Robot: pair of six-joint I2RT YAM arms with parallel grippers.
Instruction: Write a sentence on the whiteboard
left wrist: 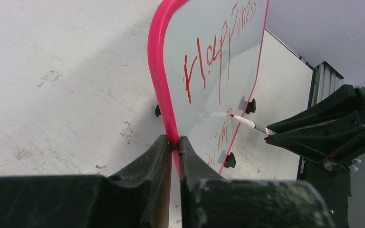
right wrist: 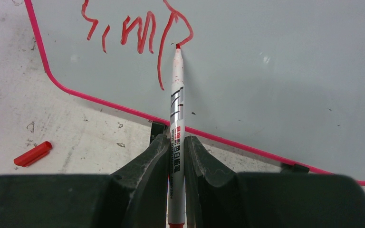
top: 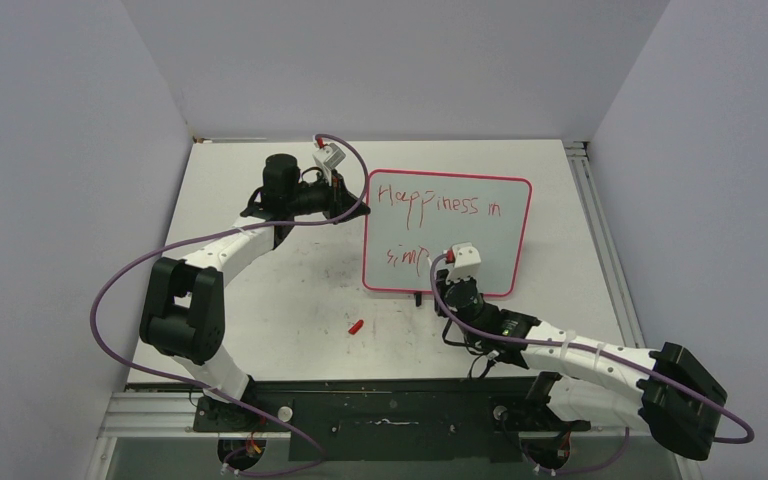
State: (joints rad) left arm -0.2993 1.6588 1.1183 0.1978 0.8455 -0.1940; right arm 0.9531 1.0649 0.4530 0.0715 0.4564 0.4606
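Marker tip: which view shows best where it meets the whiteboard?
Right wrist: the marker tip sits unobstructed on the whiteboard, large and near centre. Left wrist shows it small, side-on, against the board. Top external hides it under the right gripper.

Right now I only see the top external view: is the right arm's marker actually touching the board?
Observer: Yes. The right wrist view shows the red tip of the white plastic marker pen resting on the flat pale whiteboard with the pink-red rim, at the end of the p's loop.
Operator: What steadies the board?
Observer: The left jaws, shut on its rim edge in the left wrist view.
Operator: That red bit near the board?
Observer: A small red tubular cap, lying loose.
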